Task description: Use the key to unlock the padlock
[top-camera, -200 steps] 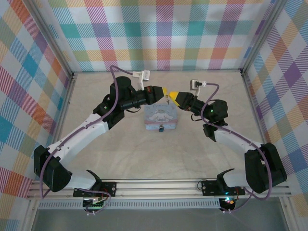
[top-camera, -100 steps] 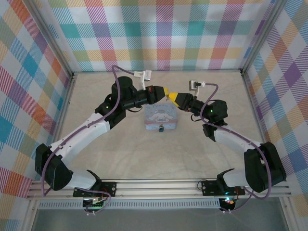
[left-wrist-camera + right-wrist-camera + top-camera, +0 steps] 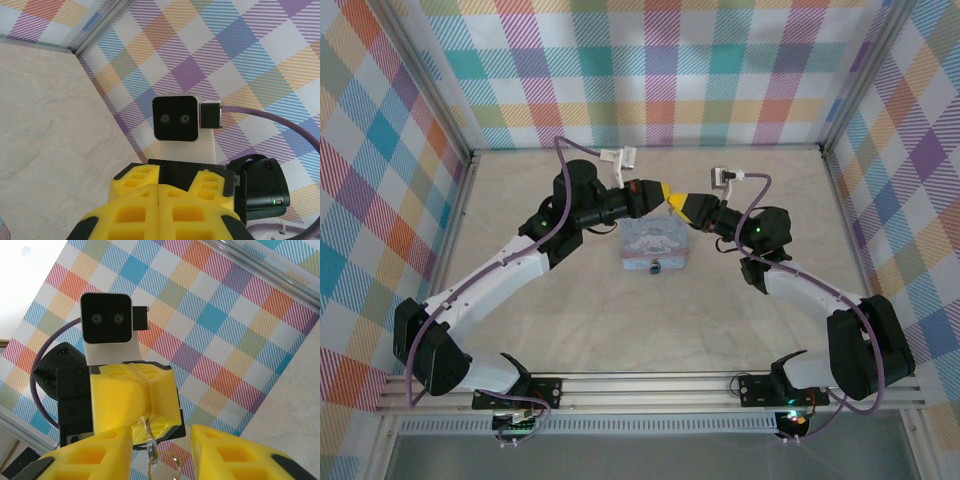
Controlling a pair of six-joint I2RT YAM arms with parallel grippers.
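Right wrist: key [image 3: 149, 436] in left jaws

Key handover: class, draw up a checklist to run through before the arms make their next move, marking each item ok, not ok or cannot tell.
1. Left gripper shut on the key: ok.
2. Right gripper open, its fingers either side of the key: ok.
3. Padlock at the tin's front, uncovered: ok.
4. Key lined up with padlock: not ok; in the top view it is held past the tin's far edge.
5. Which way the key's blade points: cannot tell.
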